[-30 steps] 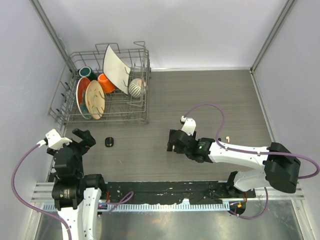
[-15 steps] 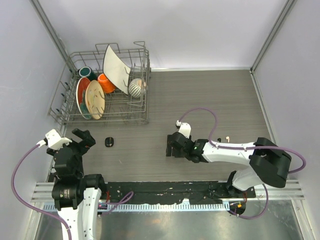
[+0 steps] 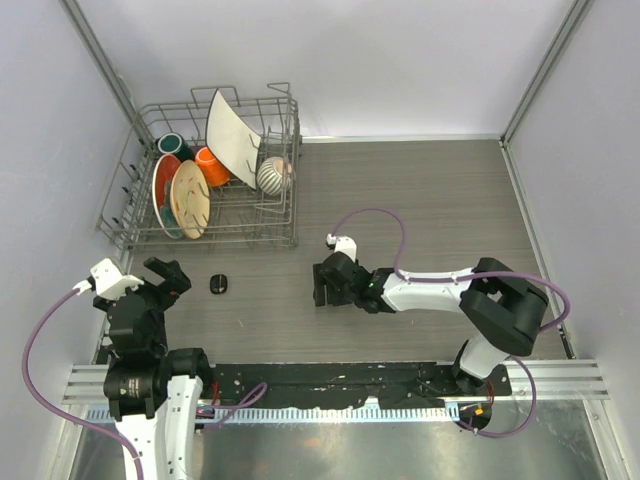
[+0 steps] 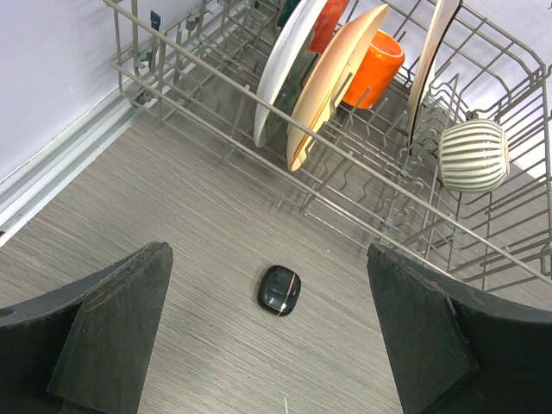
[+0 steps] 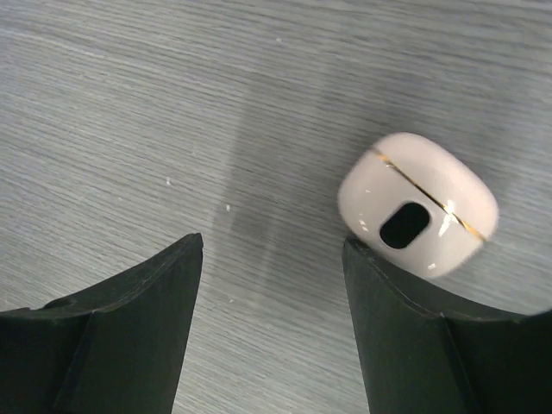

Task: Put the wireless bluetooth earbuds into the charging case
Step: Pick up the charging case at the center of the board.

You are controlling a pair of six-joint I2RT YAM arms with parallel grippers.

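With the right hand [image 5: 272,246] spread and empty, the cream-white charging case [image 5: 418,204] (lid shut) is seen lying on the table [image 5: 129,103] just beside one finger, so it should be centred before its smooth, rounded shell is gently pinched.

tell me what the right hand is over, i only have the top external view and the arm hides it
observer: The right wrist view shows a cream-white charging case, closed, lying on the table.
operator: is it between the fingers
observer: No. The right hand is open with nothing in its gap. The case sits off to one side, at the tip of one finger.
operator: and the black thing by the left hand
observer: The left wrist view shows a black case, also closed, ahead of the open left hand and apart from both fingers.
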